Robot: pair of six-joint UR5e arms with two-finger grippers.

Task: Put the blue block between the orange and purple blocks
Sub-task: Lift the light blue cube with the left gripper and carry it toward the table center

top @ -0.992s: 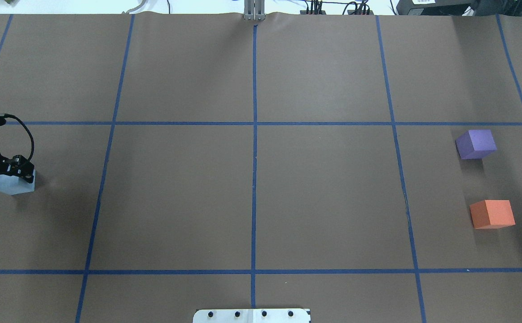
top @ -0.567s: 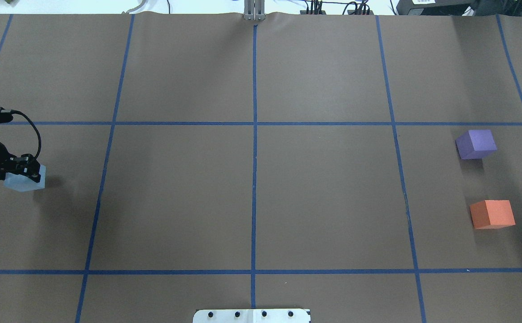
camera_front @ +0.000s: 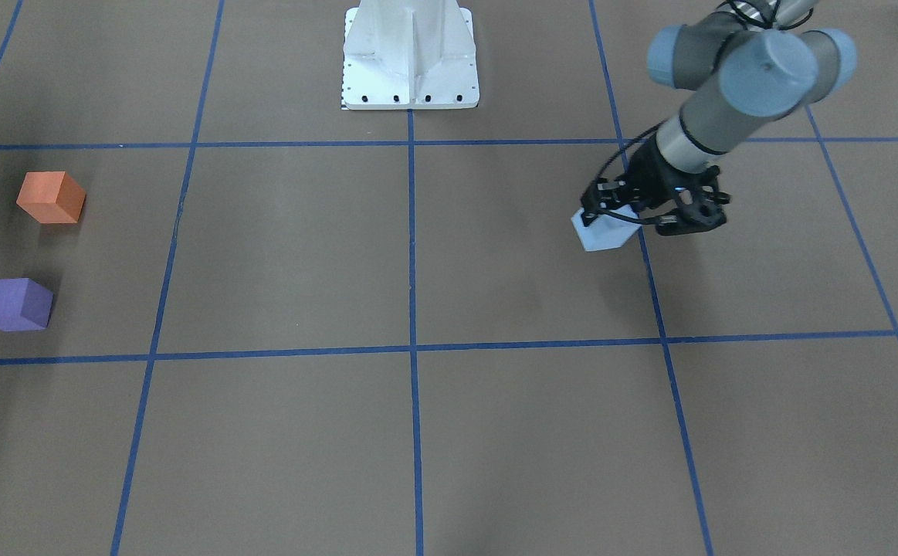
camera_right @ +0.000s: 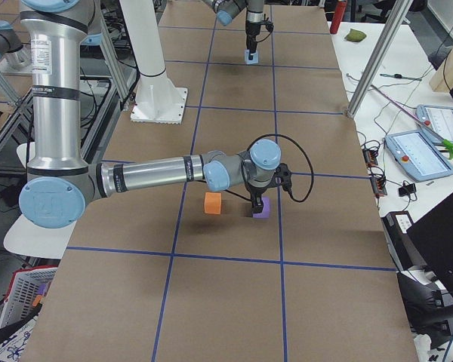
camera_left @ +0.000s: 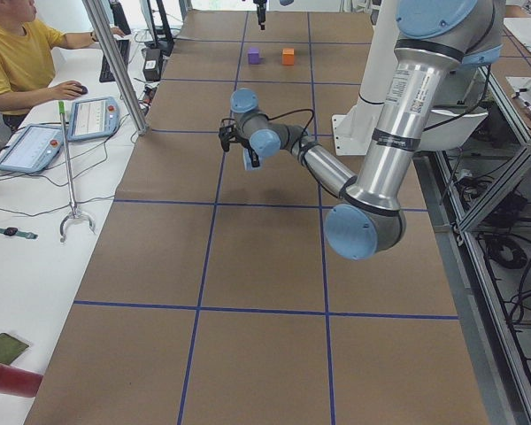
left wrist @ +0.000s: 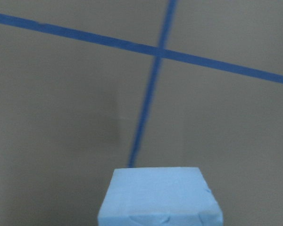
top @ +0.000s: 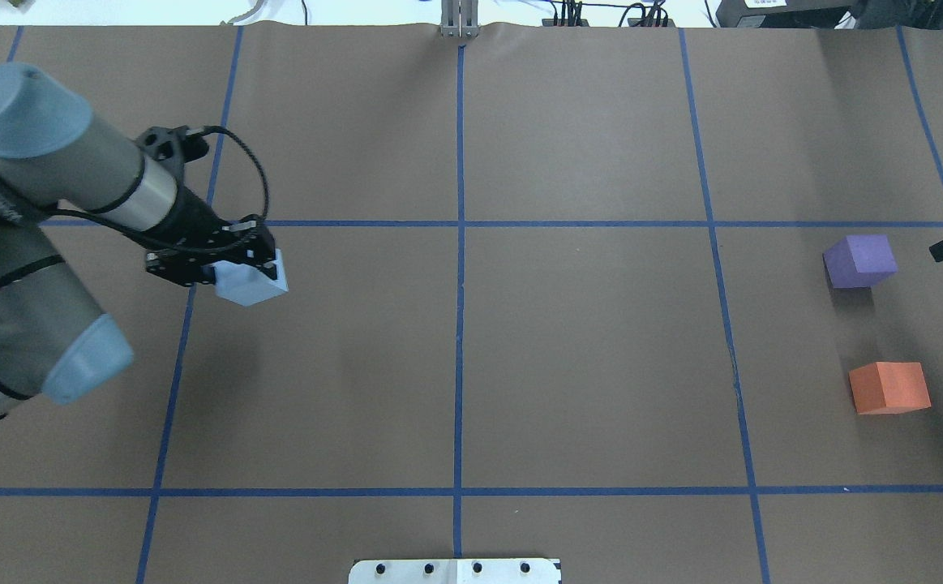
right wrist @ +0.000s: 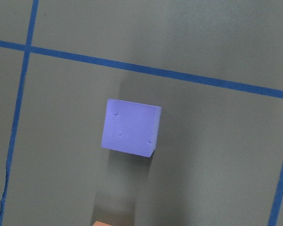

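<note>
My left gripper [top: 246, 261] is shut on the light blue block [top: 250, 281] and holds it above the table, left of centre. The block also shows in the front view [camera_front: 601, 232] and fills the bottom of the left wrist view [left wrist: 160, 197]. The purple block [top: 860, 259] and the orange block [top: 889, 387] lie apart at the table's right, with a gap between them. The right wrist view looks down on the purple block [right wrist: 130, 127]. My right gripper [camera_right: 257, 202] hovers by the purple block [camera_right: 261, 210]; I cannot tell if it is open or shut.
Blue tape lines [top: 460, 243] divide the brown table cover into squares. The white robot base [camera_front: 410, 54] stands at the table's near edge. An operator [camera_left: 18, 53] sits beside the table by tablets and a metal post [camera_left: 115, 62].
My left arm has carried the blue block from the table's far left edge rightward, past the first tape line. A black part of the right arm has come in at the right edge.
</note>
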